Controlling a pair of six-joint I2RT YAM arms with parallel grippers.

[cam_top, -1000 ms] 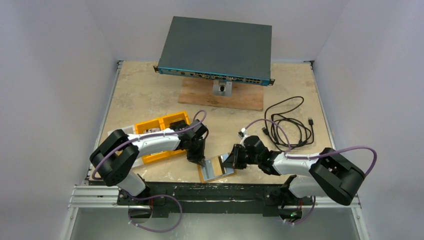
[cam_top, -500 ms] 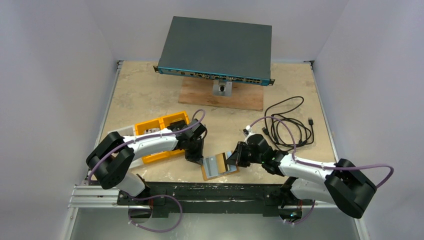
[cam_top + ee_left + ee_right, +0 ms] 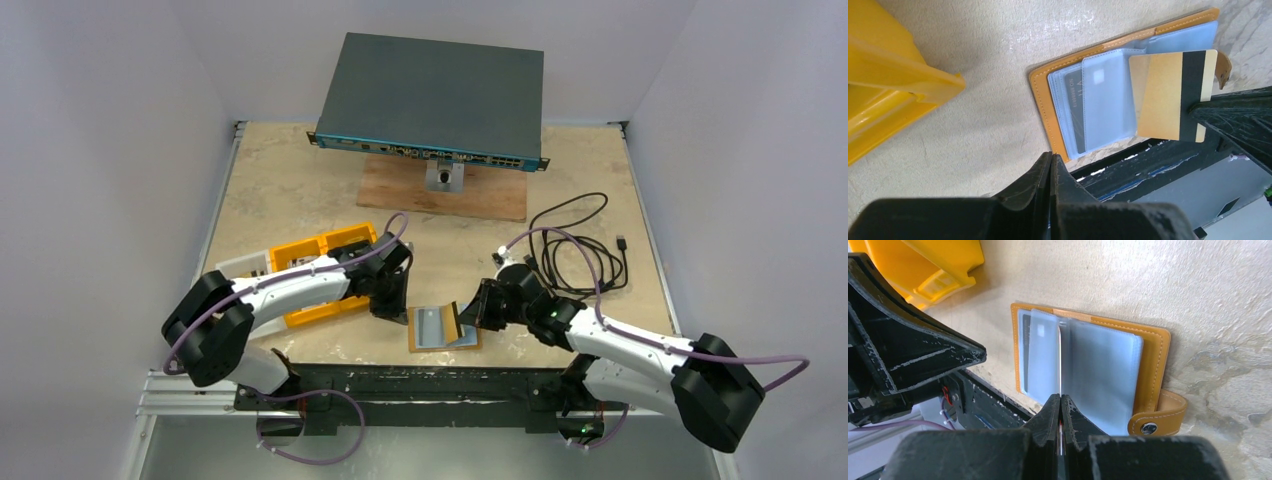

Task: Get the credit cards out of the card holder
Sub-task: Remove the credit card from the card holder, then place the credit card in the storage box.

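The right claw (image 3: 1060,399) pinches a gold credit card (image 3: 1168,95) edge-up above the open card holder (image 3: 1154,365) just beyond its tips. If a sleeve (image 3: 1100,375) snags, the holder could drag along. The left claw (image 3: 1052,159), closed on nothing, only sits at its corner.

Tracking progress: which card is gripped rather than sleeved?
The gold card with the black stripe, pinched in the right tool; the dark card sits inside a clear sleeve.

The tan-orange card holder (image 3: 443,328) lies open flat at the counter's near edge, its clear sleeves (image 3: 1108,95) fanned. A dark credit card (image 3: 1075,107) sits in one sleeve. A gold, black-striped credit card (image 3: 1168,95) stands on edge over them, pinched by the right end effector (image 3: 1061,402).
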